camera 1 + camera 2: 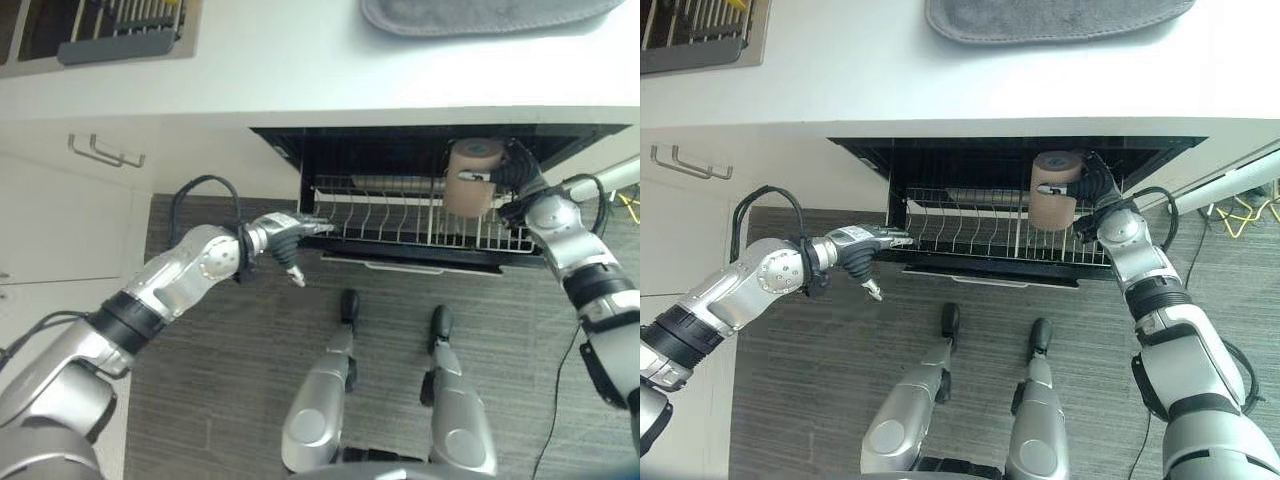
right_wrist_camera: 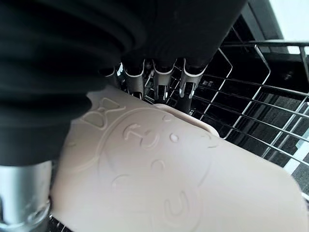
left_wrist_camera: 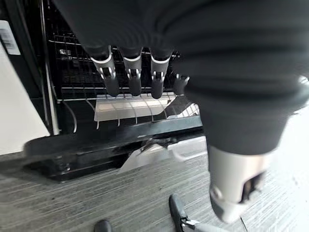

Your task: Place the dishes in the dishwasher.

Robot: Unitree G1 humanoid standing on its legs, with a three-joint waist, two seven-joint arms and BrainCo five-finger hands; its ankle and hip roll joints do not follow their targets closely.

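A beige silicone cup with a raised bear face hangs over the right end of the dishwasher's pulled-out wire rack. My right hand is shut on it from the right, fingers wrapped round its far side. The rack's tines below the cup hold nothing. My left hand reaches the rack's front left corner. Its fingers are straight with the tips at the front wire, and the thumb points down.
The dishwasher opening sits under a white counter. On the counter lie a grey mat and, at the far left, a sink with a dish rack. White cabinet doors with bar handles stand to the left.
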